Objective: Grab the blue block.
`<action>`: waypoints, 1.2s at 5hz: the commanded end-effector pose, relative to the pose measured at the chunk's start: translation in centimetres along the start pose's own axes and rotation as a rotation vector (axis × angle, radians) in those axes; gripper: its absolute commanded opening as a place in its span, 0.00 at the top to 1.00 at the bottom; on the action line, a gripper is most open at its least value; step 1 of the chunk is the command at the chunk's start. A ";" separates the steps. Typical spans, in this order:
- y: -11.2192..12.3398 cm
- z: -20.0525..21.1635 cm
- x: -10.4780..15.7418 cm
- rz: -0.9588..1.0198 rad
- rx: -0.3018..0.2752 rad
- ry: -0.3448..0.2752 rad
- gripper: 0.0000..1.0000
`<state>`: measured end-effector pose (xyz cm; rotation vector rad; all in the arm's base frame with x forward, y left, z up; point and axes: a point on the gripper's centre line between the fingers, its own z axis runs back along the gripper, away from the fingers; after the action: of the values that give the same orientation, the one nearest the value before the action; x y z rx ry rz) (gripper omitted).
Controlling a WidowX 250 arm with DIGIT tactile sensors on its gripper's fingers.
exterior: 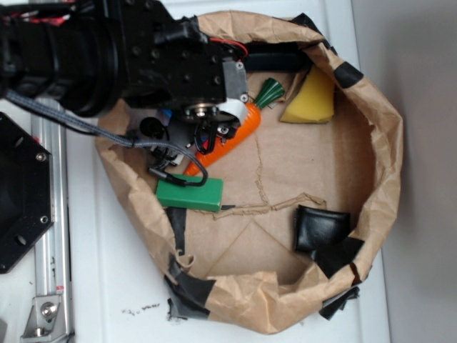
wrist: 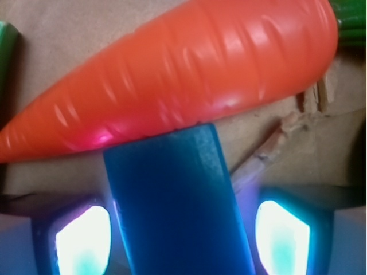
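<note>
Two glowing gripper (wrist: 182, 238) pads are sitting open on either side of the flat bright-blue plastic block (wrist: 178, 200), with small gaps. Its far end is touching an orange plastic carrot (wrist: 183, 80). A green rectangular block (exterior: 190, 193) is lying nearby; the arm is hiding the blue block in the exterior view.

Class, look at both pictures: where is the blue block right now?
In the wrist view the blue block lies between the gripper pads, its far end touching the carrot. In the exterior view the arm hides it almost completely.
</note>
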<state>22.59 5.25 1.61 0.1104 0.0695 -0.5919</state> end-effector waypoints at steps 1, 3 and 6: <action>1.8 1.2 -0.6 -0.020 0.034 -0.035 0.00; 1.4 1.7 0.0 0.013 0.032 -0.053 1.00; -0.3 15.0 7.8 0.392 -0.042 -0.143 1.00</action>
<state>28.25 -0.22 13.87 0.0367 -0.0193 -0.1880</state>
